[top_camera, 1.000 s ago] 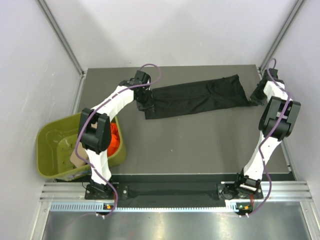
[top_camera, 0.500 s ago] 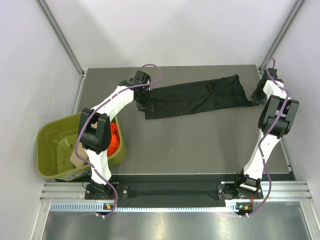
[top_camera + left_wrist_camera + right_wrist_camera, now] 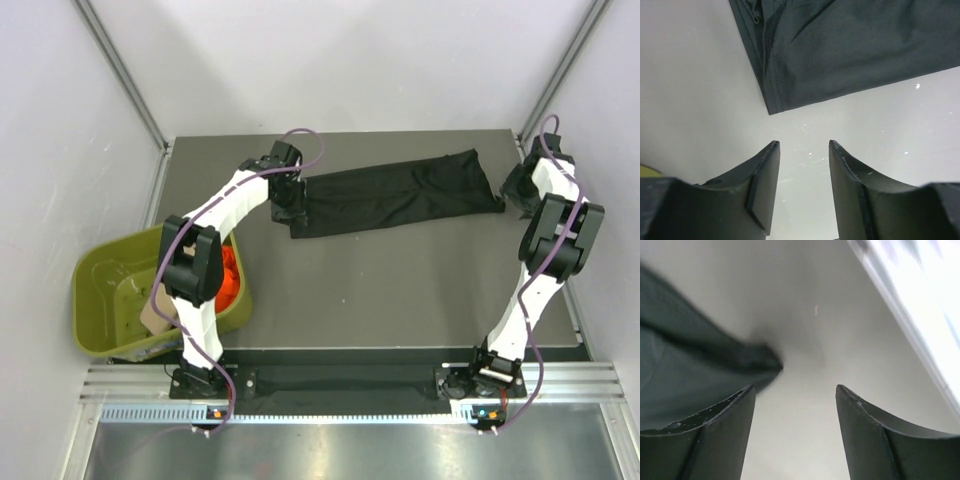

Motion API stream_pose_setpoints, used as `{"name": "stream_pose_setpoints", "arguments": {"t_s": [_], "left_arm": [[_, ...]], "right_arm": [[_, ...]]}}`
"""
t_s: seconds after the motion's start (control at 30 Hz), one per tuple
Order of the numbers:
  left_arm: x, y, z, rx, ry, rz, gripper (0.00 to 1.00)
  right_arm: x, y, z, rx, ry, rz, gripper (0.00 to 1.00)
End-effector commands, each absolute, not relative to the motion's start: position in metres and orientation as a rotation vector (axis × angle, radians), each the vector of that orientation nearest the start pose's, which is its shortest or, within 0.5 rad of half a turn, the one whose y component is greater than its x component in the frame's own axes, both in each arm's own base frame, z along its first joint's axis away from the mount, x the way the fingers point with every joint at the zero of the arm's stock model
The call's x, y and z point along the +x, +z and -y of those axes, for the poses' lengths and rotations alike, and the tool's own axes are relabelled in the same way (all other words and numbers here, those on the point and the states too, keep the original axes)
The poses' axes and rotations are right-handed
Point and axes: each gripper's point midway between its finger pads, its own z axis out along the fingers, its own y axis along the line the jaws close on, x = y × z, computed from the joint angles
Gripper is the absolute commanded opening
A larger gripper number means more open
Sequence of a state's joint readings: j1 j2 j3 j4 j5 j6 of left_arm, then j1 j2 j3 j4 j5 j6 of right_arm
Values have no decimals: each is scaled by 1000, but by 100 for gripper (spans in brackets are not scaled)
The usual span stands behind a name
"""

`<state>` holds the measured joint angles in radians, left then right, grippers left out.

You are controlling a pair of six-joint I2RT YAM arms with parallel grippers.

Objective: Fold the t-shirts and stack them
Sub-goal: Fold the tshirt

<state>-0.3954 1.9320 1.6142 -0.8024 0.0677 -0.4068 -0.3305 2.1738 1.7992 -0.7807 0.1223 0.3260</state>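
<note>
A black t-shirt (image 3: 400,195), folded into a long narrow strip, lies flat across the far half of the table (image 3: 400,290). My left gripper (image 3: 288,208) hovers at the strip's left end. It is open and empty (image 3: 803,145), with the shirt's corner (image 3: 790,75) just ahead of the fingertips. My right gripper (image 3: 513,187) is beside the strip's right end, open with nothing between its fingers (image 3: 795,387). The shirt's tip (image 3: 715,365) lies off its left finger. An orange-red t-shirt (image 3: 230,275) sits bunched in the tub, with a beige piece (image 3: 155,315) beside it.
An olive-green plastic tub (image 3: 105,290) hangs off the table's left edge by the left arm's base. White walls and metal posts close in the far side. The table's right edge (image 3: 905,315) runs close by the right gripper.
The right gripper has opened, let go of the shirt's right end and drawn slightly to the right. The left gripper's jaws have spread wider. The shirt lies where it was.
</note>
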Motion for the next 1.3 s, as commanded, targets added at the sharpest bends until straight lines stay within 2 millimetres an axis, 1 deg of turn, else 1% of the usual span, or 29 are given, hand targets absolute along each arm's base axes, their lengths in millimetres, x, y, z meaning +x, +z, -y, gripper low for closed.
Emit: {"name": "stream_pose_setpoints", "arguments": {"t_s": [0.0, 0.03, 0.07, 0.1, 0.13, 0.17, 0.23, 0.27, 0.37, 0.4, 0.53, 0.57, 0.6, 0.7, 0.87, 1.0, 1.03, 1.1, 1.13, 1.2, 1.27], "left_arm": [[398, 105, 193, 72, -237, -2740, 50], [399, 101, 186, 70, -163, -2745, 50], [396, 94, 184, 71, -132, -2770, 50], [395, 91, 184, 72, -121, -2777, 49], [394, 88, 185, 72, -114, -2785, 49], [393, 84, 185, 65, -106, -2792, 49], [392, 77, 189, 56, -95, -2794, 49], [391, 70, 189, 49, -78, -2807, 49], [394, 58, 189, 18, -52, -2817, 49], [397, 55, 185, 8, -18, -2809, 49], [407, 51, 181, -12, 25, -2765, 50], [407, 48, 179, -10, 37, -2770, 51], [410, 48, 177, -21, 53, -2766, 50], [408, 39, 170, -69, 87, -2797, 51], [414, 39, 174, -112, 24, -2785, 51], [421, 49, 182, -134, -43, -2746, 51], [423, 56, 183, -142, -58, -2724, 51], [424, 62, 184, -161, -75, -2706, 51], [428, 70, 184, -174, -94, -2676, 51], [431, 72, 183, -217, -120, -2656, 53], [430, 68, 180, -290, -118, -2674, 53]], "right_arm": [[456, 96, 153, 952, -5, -2439, 67], [455, 89, 141, 955, 70, -2453, 68], [455, 90, 138, 962, 103, -2442, 68], [457, 92, 133, 987, 137, -2420, 69], [462, 94, 128, 983, 196, -2397, 69], [459, 88, 124, 1003, 224, -2398, 69], [459, 85, 118, 1036, 295, -2381, 69], [458, 79, 116, 1045, 311, -2377, 70], [457, 72, 111, 1053, 347, -2373, 70], [457, 70, 111, 1048, 352, -2376, 71], [451, 63, 110, 1043, 352, -2393, 71], [449, 63, 112, 1046, 349, -2391, 72], [449, 64, 114, 1047, 346, -2386, 72], [445, 62, 119, 1062, 342, -2384, 73], [442, 59, 128, 1072, 342, -2383, 75], [441, 52, 128, 1076, 348, -2398, 75], [441, 51, 129, 1079, 348, -2400, 75], [442, 52, 129, 1075, 347, -2397, 75], [442, 53, 130, 1074, 348, -2397, 75], [443, 53, 131, 1073, 349, -2396, 75], [444, 55, 131, 1063, 346, -2395, 75]]}}
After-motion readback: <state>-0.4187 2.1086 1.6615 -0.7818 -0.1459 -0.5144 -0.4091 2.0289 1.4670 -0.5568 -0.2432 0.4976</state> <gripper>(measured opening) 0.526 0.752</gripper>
